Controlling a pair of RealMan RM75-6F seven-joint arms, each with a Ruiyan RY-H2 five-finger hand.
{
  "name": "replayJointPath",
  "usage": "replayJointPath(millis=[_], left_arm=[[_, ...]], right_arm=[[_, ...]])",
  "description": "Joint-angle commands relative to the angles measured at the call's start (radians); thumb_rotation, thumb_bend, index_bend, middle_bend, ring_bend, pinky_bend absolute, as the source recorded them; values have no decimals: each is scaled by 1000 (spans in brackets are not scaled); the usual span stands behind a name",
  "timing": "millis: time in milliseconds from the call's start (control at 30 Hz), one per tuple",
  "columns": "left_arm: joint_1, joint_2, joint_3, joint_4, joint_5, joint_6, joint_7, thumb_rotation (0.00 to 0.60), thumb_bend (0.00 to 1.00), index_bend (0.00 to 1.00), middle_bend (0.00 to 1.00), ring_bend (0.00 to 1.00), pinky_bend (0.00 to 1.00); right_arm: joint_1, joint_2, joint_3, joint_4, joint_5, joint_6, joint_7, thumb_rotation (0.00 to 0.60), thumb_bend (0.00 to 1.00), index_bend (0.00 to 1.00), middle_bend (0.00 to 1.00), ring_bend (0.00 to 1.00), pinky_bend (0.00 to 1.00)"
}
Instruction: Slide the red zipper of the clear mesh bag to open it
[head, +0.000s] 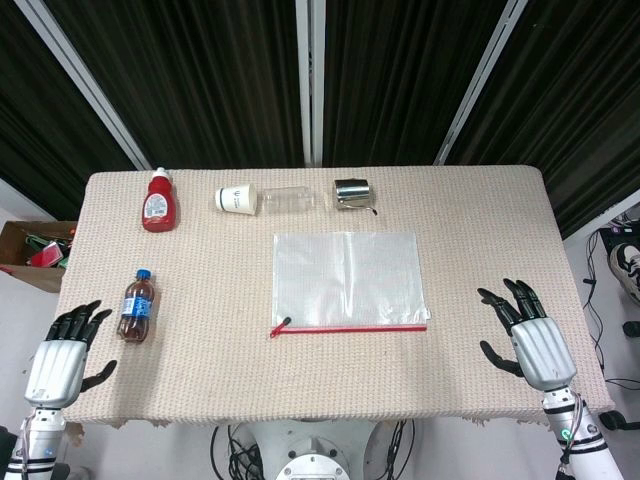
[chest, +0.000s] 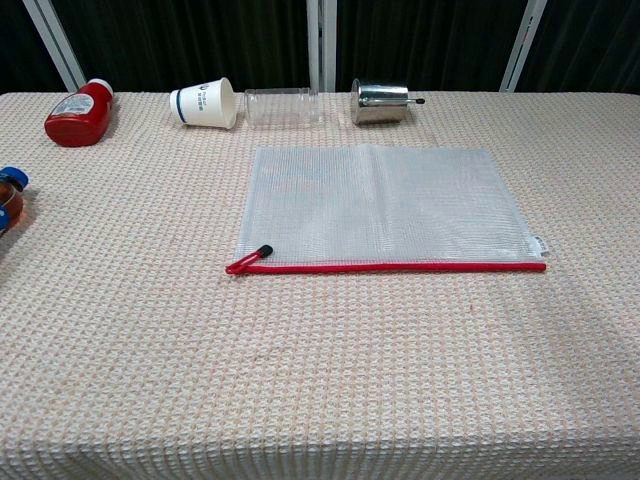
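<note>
The clear mesh bag lies flat in the middle of the table. Its red zipper runs along the near edge, with the black pull at the left end. My left hand hovers at the table's near left corner, fingers apart and empty. Over the near right edge, well right of the bag, is my right hand, also spread and empty. Neither hand shows in the chest view.
Along the far edge lie a red sauce bottle, a tipped paper cup, a clear tube and a metal cup. A small cola bottle lies near my left hand. A cardboard box sits off the table's left.
</note>
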Motion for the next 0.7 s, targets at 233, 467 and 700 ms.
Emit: replayJointPath(millis=[233,467,700], left_arm=[[-8,1,1,-9,6,-7,10,600,168,178,110,112,170],[-9,1,6,-2,7,-11,5,600,167,177,109,112,171],[-5,3,6,14,-9,-17,-18,600,161,178,109,112,170]], right_arm=[[154,-37,34,-42,-93,-207,-30,600,223,133,253,0,0],[407,-247,164,43,-14,-534,-123,600,185,230,240,0,19],[585,-491,239,257,58,-697,-201,600,184,306,222,0,20]])
